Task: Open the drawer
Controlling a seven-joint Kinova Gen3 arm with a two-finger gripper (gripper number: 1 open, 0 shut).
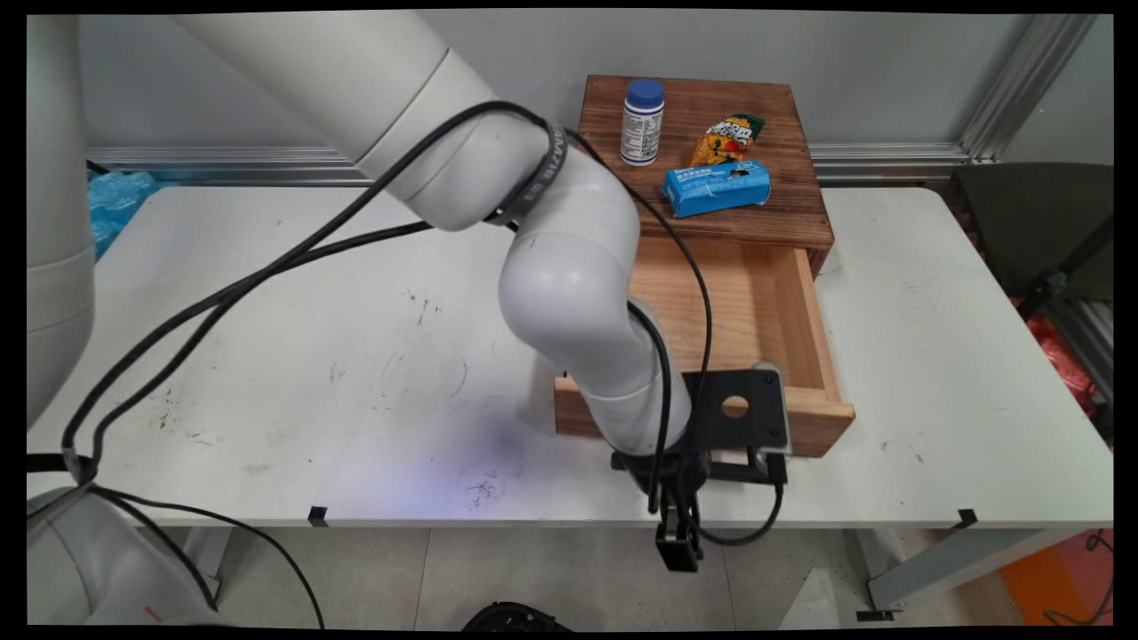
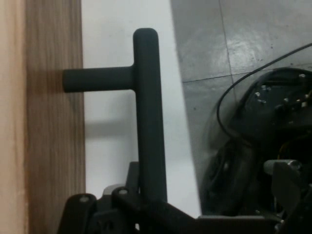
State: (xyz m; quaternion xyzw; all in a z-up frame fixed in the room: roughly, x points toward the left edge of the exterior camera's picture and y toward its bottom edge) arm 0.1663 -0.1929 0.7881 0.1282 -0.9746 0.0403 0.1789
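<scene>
A small wooden cabinet (image 1: 800,222) stands at the back of the white table (image 1: 267,356), and its drawer (image 1: 822,422) is pulled out toward the table's near edge. The drawer's inside (image 1: 729,302) shows bare wood. My gripper (image 1: 702,467) sits low in front of the drawer's face, mostly hidden under the wrist. In the hand view the black T-shaped drawer handle (image 2: 146,112) juts from the wooden front (image 2: 53,122), and its bar runs down into my gripper (image 2: 148,200), which is wide open.
On the cabinet top stand a white bottle with a blue cap (image 1: 642,122), an orange snack bag (image 1: 729,138) and a blue box (image 1: 716,188). The gripper reaches over the table's near edge (image 1: 533,520), with grey floor beyond.
</scene>
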